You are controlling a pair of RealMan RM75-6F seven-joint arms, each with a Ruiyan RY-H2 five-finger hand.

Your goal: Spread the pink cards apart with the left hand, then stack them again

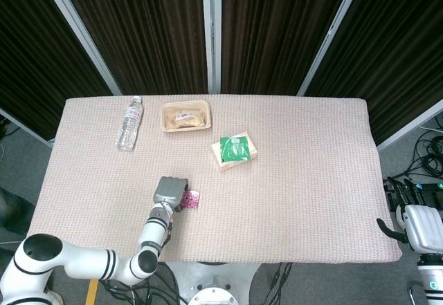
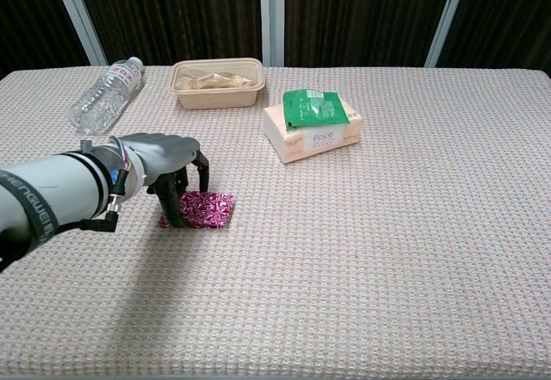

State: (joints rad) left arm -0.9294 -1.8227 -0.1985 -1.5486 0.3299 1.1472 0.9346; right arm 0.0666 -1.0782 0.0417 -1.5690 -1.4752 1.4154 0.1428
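Your left hand [image 2: 168, 173] arches over the pink cards [image 2: 205, 208] near the worktop's [image 2: 413, 225] front-left, fingertips [image 2: 176, 212] down on them, gripping the upper one. Press unevenly and one card could skid out, leaving the stack crooked.

Far left of worktop [image 2: 413, 251]: bottle [image 2: 105, 94], lying down
Right of bottle: tray [image 2: 216, 83]
Right of tray, nearer: box [image 2: 312, 134], with packet [image 2: 315, 106] on top
Near left: cards [image 2: 205, 209], under left hand [image 2: 168, 169]
Off the near right corner: right hand [image 1: 417, 226]
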